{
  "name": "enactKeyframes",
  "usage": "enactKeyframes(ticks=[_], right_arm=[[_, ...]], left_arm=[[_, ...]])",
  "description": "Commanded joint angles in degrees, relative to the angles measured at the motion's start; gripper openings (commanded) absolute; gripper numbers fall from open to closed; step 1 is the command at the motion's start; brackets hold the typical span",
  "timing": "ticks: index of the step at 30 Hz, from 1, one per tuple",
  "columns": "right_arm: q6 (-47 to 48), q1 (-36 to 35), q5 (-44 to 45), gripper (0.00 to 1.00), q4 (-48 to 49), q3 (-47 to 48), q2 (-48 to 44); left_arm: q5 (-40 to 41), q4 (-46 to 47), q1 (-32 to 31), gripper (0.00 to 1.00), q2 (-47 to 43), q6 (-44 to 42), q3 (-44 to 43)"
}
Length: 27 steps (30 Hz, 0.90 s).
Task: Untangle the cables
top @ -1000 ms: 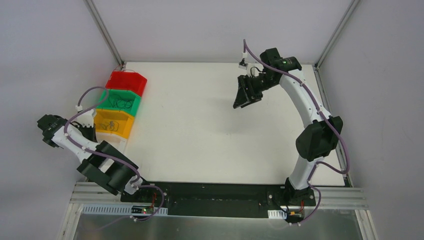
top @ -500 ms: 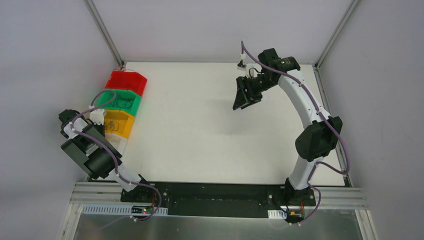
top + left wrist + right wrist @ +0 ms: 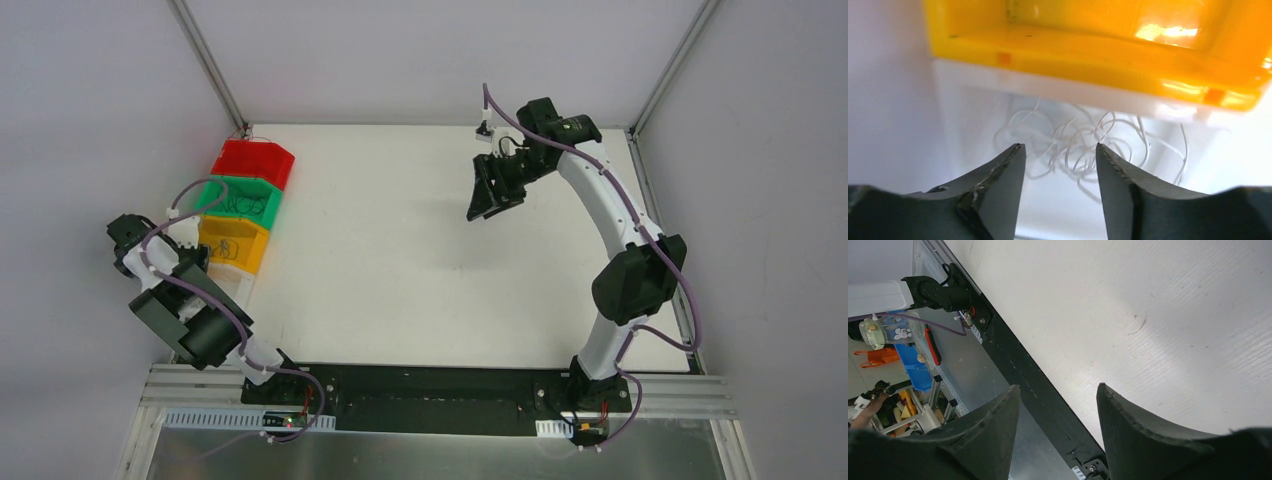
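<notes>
Released, the left hand point(image 3: 1059, 150) hangs with its 2 dark fingers point(image 3: 998, 190) spread and nothing between them, aimed into a white bin point(image 3: 968, 97) at the left edge of the bench point(image 3: 400, 260). In that bin lie the white cables point(image 3: 1083, 145): thin strands looped over and through one another in 1 loose tangle across the bin floor. From the left wrist camera the tangle shows in the gap between the fingertips and just beyond them; whether the tips touch it I cannot tell. Right past the white bin, against its far rim, stands a yellow bin point(image 3: 1088, 50).

From the top camera, 4 bins stand in a row along the bench's left side: a red bin point(image 3: 255, 163) farthest from the arms, then a green bin point(image 3: 265, 195), the yellow one, and the white one nearest. Dark wire loops point(image 3: 240, 207) lie in the green bin, and a few dark strands in the yellow one, too small to tell apart. The left arm is folded off the left side of the bench, its wrist beside the yellow and white bins.

The right hand point(image 3: 490, 195) is also released, its 2 fingers wide apart and grasping nothing. It is raised above the far part of the bench, well apart from the bins and the cables. Its wrist camera looks across white bench surface to the black rail point(image 3: 1033, 385) along the near edge.
</notes>
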<state>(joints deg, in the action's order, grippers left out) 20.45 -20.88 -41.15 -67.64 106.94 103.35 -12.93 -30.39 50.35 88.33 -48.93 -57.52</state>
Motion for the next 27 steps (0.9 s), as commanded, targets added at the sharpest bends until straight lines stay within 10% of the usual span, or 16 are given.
enactKeyframes(ticks=[1,11,15,27], right_arm=[[0.44,-0.14,-0.79,0.61,1.37,-0.60,-3.59],[1.08,-0.10,-0.75,0.66,3.32,-1.88,-4.56],[1.03,0.05,0.98,0.99,3.91,-3.51,-5.87],[-2.05,5.41,11.96,1.00,10.14,-18.38,-17.49]], left_arm=[[0.02,-5.41,0.50,0.57,-7.08,-3.04,-5.07],[2.74,-18.34,-4.20,0.98,-7.56,3.33,-21.57],[5.14,-29.39,-12.13,0.99,-2.44,14.10,-35.05],[-4.56,-35.84,-40.51,0.99,11.49,41.04,-59.69]])
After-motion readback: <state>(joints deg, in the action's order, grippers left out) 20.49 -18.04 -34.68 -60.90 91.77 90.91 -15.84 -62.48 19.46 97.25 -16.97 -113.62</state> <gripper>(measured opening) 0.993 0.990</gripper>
